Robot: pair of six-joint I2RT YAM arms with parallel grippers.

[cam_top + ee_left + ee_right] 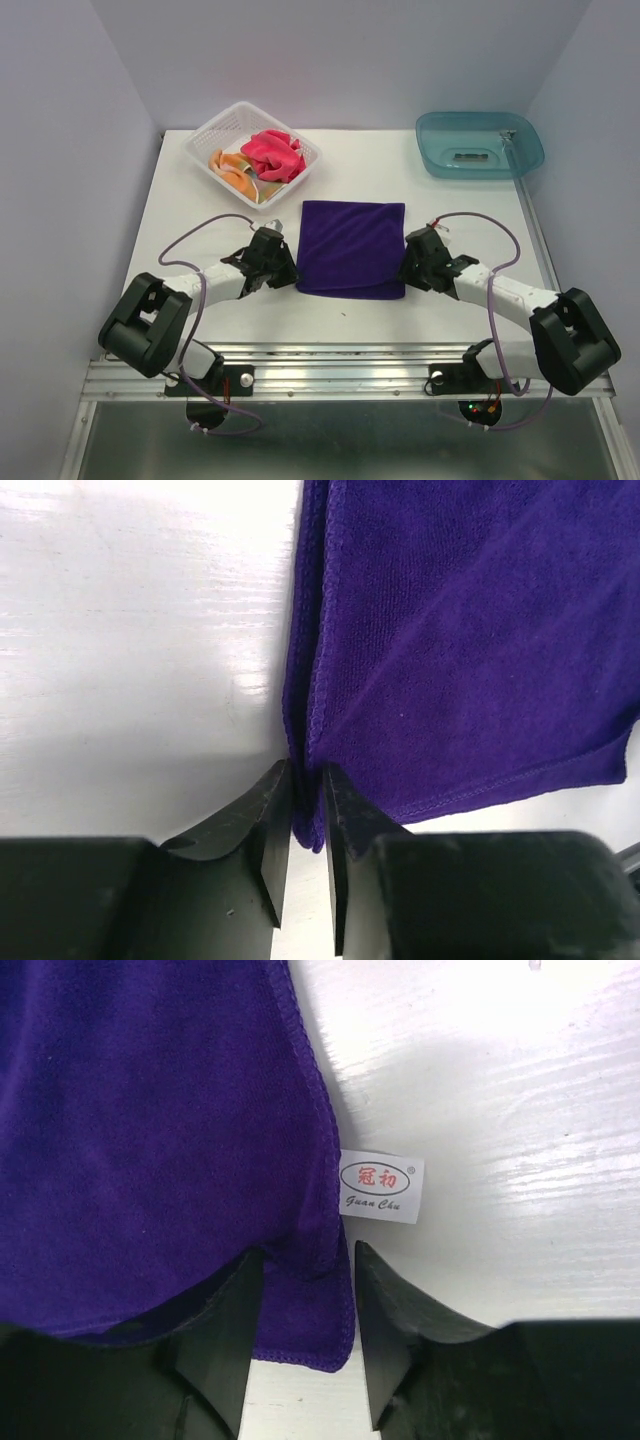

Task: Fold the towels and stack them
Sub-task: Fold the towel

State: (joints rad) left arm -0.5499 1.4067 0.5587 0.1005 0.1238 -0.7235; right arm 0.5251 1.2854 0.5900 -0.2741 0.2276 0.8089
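Left gripper (307,772) is pinched nearly closed on the near left corner of the purple towel (352,245). Right gripper (308,1255) stands half open astride its near right corner. The towel lies folded on the white table (200,220).

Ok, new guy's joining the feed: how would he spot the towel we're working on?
On the white table, look at the middle. The purple towel lies flat there, with the left tool and right tool at its near corners. It alone is spread out; the pink towel and orange towel sit crumpled in the mesh basket at the far left.
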